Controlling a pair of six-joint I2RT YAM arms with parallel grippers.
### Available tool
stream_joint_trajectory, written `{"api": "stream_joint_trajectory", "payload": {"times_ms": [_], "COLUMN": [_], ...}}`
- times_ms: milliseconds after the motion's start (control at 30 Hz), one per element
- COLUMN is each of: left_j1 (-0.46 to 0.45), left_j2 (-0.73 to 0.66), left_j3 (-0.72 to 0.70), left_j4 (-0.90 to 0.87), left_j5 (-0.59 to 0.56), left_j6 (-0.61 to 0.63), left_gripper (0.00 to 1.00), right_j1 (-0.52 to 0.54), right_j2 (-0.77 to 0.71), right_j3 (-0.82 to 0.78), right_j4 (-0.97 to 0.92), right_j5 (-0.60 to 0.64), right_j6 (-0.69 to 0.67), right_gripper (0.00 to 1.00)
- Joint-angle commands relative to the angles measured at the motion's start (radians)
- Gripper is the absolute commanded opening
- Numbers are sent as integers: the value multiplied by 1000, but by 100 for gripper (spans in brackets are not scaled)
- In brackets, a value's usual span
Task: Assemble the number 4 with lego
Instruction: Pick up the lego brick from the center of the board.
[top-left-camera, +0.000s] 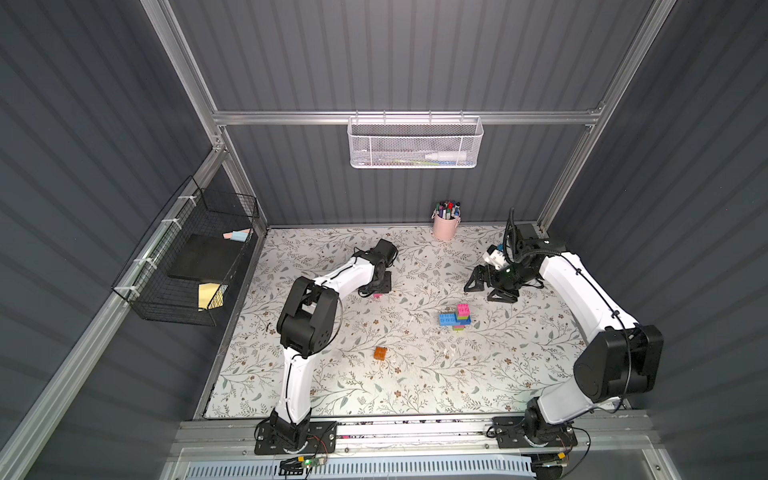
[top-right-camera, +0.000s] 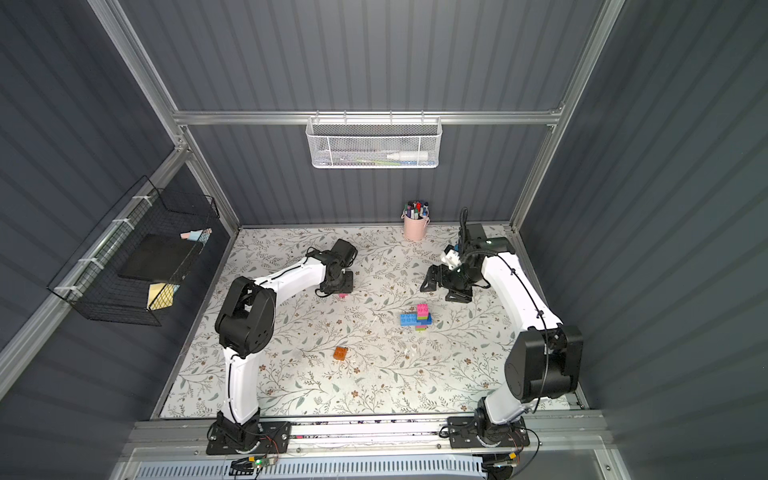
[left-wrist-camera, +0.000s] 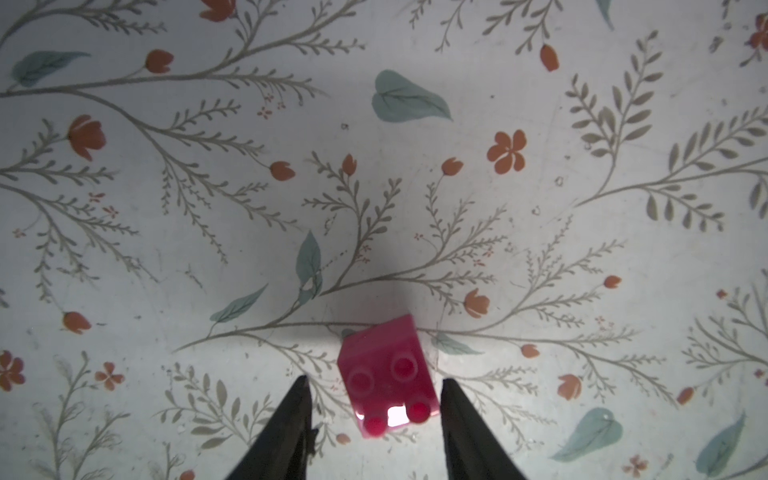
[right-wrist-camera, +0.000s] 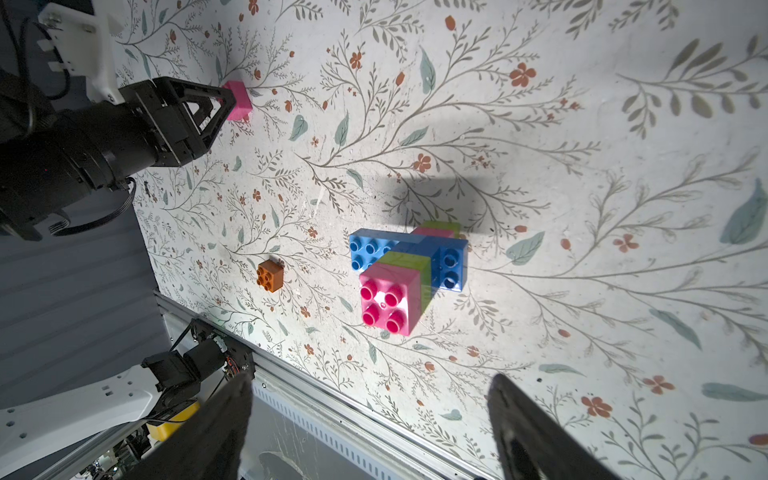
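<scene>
"Right wrist view gives us the most: the pale matte table mat printed with leafy sprigs (right-wrist-camera: 602, 174), and near its middle the number 4 (right-wrist-camera: 409, 266), a joined cluster of blue, lime green and pink studded plastic bricks, unfinished by our reckoning. Where do we take hold?"

"By two opposite flat walls of one square block, we think, never across the studs. It looks hard, light and glossy, so it may skid on the mat, and a sideways shove could pop a joint."

"And the right gripper (right-wrist-camera: 372, 376)?"

"Its black claw is spread wide and empty, near the cluster but clear of it."

"Next down, the loose pink square plastic brick (right-wrist-camera: 237, 99), well apart from the cluster, toward the mat's left rear."

"The left gripper (left-wrist-camera: 376, 379) straddles it: jaws parted, one almost at the brick's wall, mat showing beside the other. We see no pinch. The brick sits skewed to the jaws, so it may twist when squeezed."

"Last, the small orange square plastic brick (right-wrist-camera: 270, 275), alone nearer the front rail (top-left-camera: 415, 430)."
</scene>
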Motion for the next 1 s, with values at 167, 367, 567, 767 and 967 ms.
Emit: {"api": "stream_joint_trajectory", "payload": {"times_ms": [167, 367, 567, 767, 967], "left_j1": [-6, -6, -5, -6, -5], "left_j2": [35, 37, 49, 54, 51], "left_j3": [47, 55, 60, 51, 49], "left_j4": [-57, -56, -68, -74, -75], "left_j5": [13, 9, 15, 24, 27], "left_j6": [-51, -54, -55, -72, -75], "left_gripper": [44, 40, 39, 38, 33], "right_j1": [-10, -14, -19, -22, -23], "right_j2": [-26, -27, -29, -28, -31], "right_j3": [-14, -16, -18, -20, -19], "right_j4": [-5, -3, -6, -6, -6], "right_j5": [-18, -21, -23, -26, -27], "right_j6": [-27, -29, -33, -36, -35], "right_gripper": [89, 89, 89, 90, 90]}}
